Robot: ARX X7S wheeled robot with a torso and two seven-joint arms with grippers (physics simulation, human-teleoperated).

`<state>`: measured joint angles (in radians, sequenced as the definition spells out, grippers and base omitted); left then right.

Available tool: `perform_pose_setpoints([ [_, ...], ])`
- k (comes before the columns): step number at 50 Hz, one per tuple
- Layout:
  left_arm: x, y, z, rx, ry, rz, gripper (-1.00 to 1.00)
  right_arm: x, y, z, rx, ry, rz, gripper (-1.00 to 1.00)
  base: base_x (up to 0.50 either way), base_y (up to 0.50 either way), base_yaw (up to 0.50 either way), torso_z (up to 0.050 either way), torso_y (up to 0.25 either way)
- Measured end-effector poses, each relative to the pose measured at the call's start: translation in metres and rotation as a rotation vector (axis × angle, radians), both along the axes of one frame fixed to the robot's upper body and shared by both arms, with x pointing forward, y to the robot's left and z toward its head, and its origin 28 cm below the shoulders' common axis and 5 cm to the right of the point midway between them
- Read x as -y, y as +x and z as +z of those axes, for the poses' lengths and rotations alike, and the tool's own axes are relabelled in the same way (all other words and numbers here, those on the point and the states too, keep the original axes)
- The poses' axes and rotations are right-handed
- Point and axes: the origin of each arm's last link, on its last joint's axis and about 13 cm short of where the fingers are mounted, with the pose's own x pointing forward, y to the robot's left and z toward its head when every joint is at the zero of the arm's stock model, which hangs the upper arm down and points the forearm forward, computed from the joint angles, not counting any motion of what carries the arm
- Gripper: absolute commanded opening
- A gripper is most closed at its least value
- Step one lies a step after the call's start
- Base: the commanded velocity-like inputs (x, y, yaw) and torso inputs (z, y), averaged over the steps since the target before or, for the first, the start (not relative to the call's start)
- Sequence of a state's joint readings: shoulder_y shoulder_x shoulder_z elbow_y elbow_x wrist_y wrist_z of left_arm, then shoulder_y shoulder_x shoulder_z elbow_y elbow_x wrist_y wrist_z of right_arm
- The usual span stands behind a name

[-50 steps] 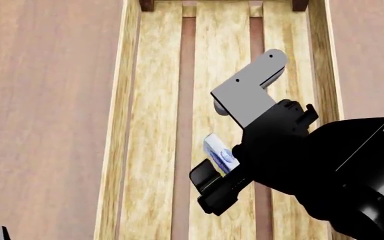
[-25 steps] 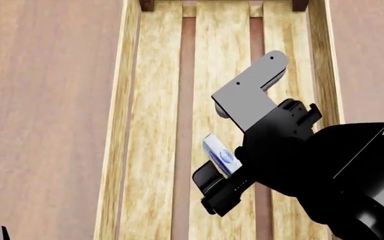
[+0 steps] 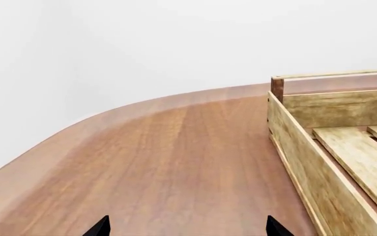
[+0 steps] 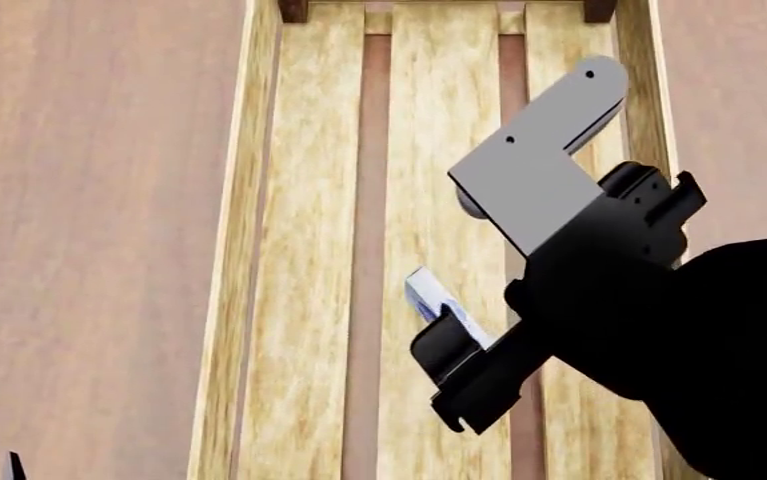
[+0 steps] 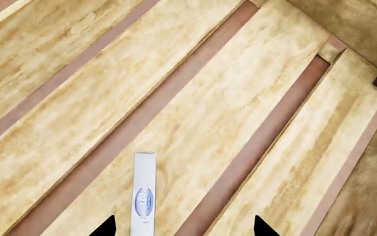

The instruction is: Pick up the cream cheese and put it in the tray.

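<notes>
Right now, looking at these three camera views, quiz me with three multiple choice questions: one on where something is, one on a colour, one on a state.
1. Where is the cream cheese?
A. over the tray's slats
B. on the bare table
C. under the left gripper

2. What colour is its oval logo?
A. red
B. blue
C. green

3. How do the right gripper's fingertips stand?
A. pressed together
B. apart, box between them
C. out of view

Answers: 1 A, the tray slats lie under it. 2 B, the right wrist view shows blue. 3 B, the tips flank the box.
</notes>
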<state>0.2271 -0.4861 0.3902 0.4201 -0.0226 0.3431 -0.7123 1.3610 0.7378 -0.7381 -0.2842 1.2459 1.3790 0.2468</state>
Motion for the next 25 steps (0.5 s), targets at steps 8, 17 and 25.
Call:
perform_pose_setpoints([
  [8,0.000,0.000,0.000,-0.002,-0.001,0.001,1.00,0.001,-0.021,0.013,0.084,-0.036,0.028,1.00,0.00,0.00,0.00,0.000,0.000],
  [17,-0.002,0.001,0.001,-0.002,-0.003,0.005,1.00,0.006,-0.046,0.023,0.207,-0.054,0.050,1.00,0.00,0.00,0.00,0.000,0.000],
  [25,-0.003,0.001,0.002,0.002,-0.009,0.012,1.00,0.015,-0.067,0.025,0.331,-0.036,0.039,1.00,0.00,0.00,0.00,0.000,0.000],
])
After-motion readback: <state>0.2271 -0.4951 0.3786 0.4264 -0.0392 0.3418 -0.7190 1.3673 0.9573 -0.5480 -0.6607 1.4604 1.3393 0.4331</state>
